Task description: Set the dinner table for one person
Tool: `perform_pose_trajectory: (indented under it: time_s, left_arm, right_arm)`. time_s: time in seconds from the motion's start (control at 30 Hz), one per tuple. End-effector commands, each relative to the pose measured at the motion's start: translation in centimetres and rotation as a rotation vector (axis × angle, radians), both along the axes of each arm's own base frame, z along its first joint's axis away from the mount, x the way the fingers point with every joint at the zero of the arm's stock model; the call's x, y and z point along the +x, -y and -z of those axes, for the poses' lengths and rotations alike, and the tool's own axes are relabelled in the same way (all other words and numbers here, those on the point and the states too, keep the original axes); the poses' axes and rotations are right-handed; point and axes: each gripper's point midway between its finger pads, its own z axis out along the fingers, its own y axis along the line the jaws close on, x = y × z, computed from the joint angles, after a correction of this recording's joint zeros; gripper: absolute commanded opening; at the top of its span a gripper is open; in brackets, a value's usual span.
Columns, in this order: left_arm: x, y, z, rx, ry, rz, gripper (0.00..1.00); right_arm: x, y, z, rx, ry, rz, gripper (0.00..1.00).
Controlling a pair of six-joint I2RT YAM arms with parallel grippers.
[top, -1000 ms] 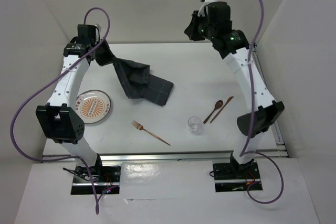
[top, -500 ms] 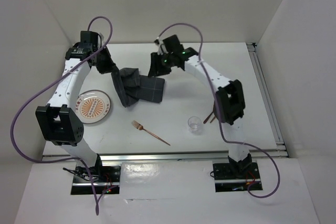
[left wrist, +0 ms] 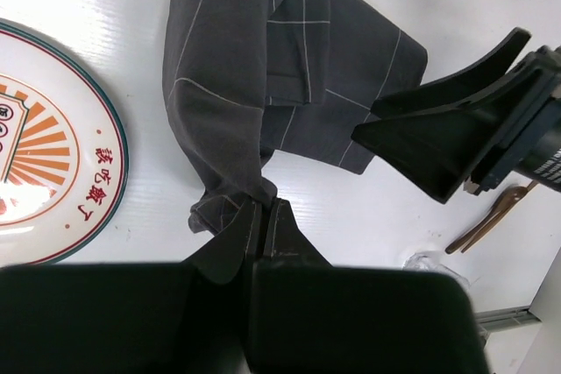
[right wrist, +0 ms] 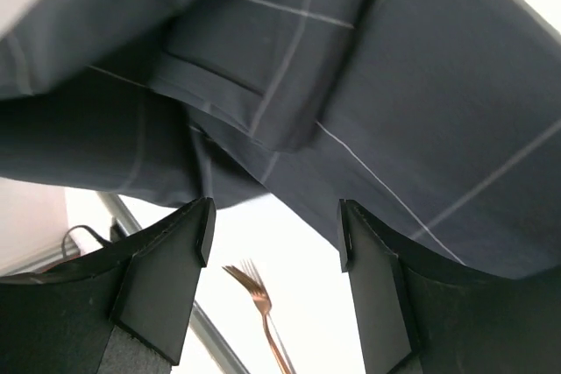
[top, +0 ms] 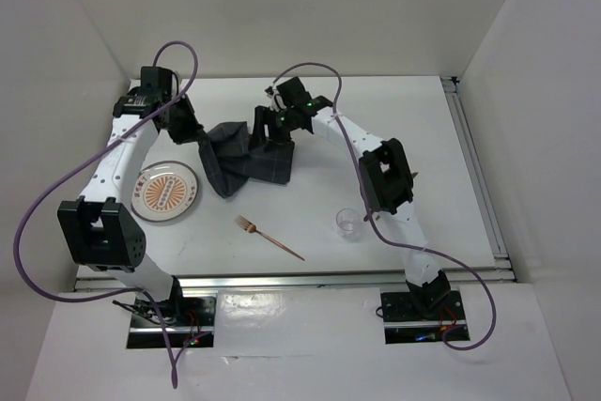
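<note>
Right wrist view: we see the right tool (right wrist: 273, 216) spread wide, the cloth (right wrist: 394, 129) on the bench (top: 394, 110) lying straight ahead of its gap; our left tool (left wrist: 263, 212) pinches the opposite corner.

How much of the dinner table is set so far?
Not much yet. Done: nothing looks placed; the plate, fork and glass sit scattered on the dinner table. In hand: the left gripper pinches a corner of the rumpled checked cloth, and the right gripper hovers open over it. Left: flatten the cloth, then probably gather plate, fork and glass into one place setting.
</note>
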Motion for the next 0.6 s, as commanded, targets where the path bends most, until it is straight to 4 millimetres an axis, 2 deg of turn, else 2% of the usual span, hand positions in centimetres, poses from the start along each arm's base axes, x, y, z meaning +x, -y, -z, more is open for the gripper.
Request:
perform_pose_trajectory:
  time_s: [0.0, 0.03, 0.13, 0.17, 0.23, 0.4, 0.43, 0.5, 0.57]
  left_arm:
    - [-0.5, -0.2, -1.2, 0.009, 0.040, 0.000, 0.00]
    - [-0.5, -0.2, -1.2, 0.009, 0.040, 0.000, 0.00]
    - [-0.8, -0.2, -1.2, 0.009, 0.040, 0.000, 0.00]
    - [-0.8, -0.2, -1.2, 0.009, 0.040, 0.000, 0.00]
    - [-1.0, -0.4, -1.2, 0.017, 0.042, -0.005, 0.00]
    - [-1.2, -0.7, -0.8, 0.017, 0.039, -0.014, 0.00]
    - [-1.2, -0.7, -0.8, 0.017, 0.039, -0.014, 0.00]
    - [-1.4, -0.7, -0.8, 0.017, 0.039, -0.014, 0.00]
    - [-1.4, -0.7, -0.8, 0.017, 0.039, -0.014, 0.00]
  right_arm:
    - [0.9, -1.4, -1.4, 0.083, 0.015, -0.007, 0.70]
    - [1.1, -1.5, -0.9, 0.085, 0.006, 0.001, 0.70]
    - [1.1, -2.7, -1.2, 0.121, -0.002, -0.017, 0.71]
    - [1.3, -2.9, -0.3, 0.117, -0.016, -0.011, 0.71]
    - [1.9, -3.3, -0.8, 0.131, -0.008, -0.006, 0.74]
    - [1.5, -4.7, 0.2, 0.147, -0.037, 0.005, 0.74]
    - [1.7, -4.8, 0.6, 0.150, -0.034, 0.004, 0.73]
    - [1.9, -5.1, -0.2, 0.175, -0.022, 0.002, 0.68]
    - [2.1, -5.2, 0.0, 0.175, -0.022, 0.002, 0.63]
